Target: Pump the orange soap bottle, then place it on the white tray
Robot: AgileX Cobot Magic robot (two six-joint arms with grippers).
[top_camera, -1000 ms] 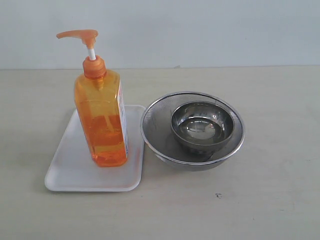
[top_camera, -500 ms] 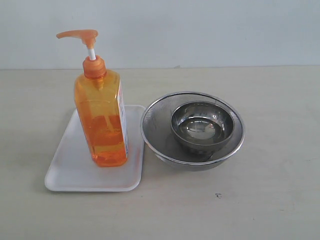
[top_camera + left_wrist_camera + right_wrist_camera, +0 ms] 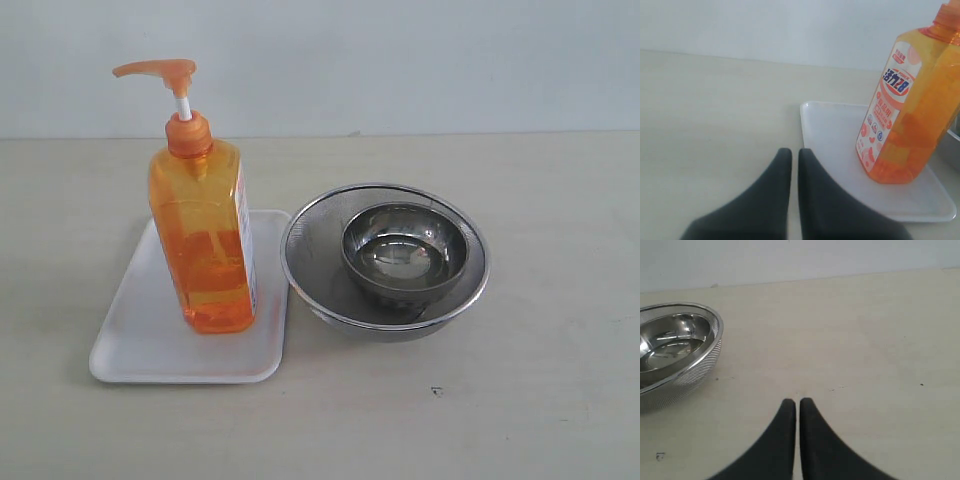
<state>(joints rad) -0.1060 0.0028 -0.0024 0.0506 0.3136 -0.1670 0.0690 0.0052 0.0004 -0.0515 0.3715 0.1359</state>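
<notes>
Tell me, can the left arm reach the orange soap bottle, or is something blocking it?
Probably yes. Nothing lies between the left gripper and the orange soap bottle, which stands upright on the white tray. The gripper is shut, so it would have to open first.

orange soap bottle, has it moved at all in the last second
No. The orange soap bottle stands upright on the white tray, the same way beside the mesh steel bowl as before.
</notes>
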